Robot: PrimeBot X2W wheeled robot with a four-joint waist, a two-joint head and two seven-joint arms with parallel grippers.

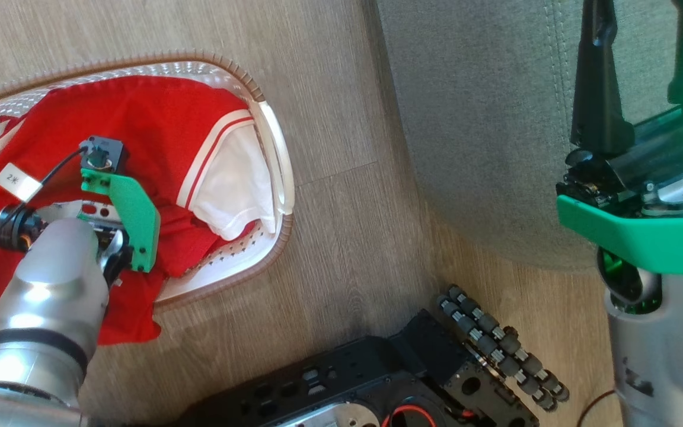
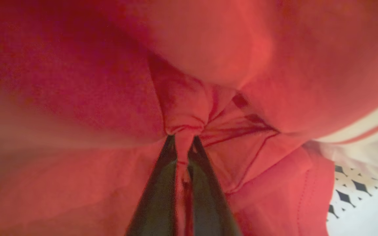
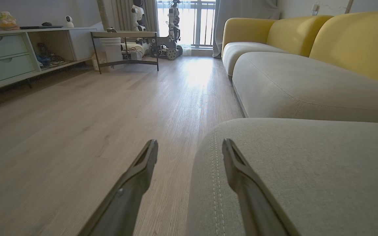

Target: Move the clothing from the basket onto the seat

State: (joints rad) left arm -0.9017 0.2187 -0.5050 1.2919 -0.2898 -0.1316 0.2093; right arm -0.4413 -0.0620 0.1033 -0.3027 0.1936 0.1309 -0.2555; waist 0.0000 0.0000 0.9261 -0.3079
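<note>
Pale wood-plank floor (image 1: 341, 89) runs under everything. On the left stands the basket (image 1: 279, 160), the clothing (image 1: 152, 124) heaped inside it with one red edge spilling over the near rim. The left gripper (image 2: 182, 139) reaches down into the heap, jaws pressed together and pinching a puckered fold of red fabric. In the head view its fingers are hidden beneath the wrist, and I cannot tell where one garment ends and the other begins. On the right, the right gripper (image 3: 189, 143) hangs over the edge of the seat (image 1: 484, 118), jaws spread wide, holding nothing. Its fingertips are cut off at the head view's top.
</note>
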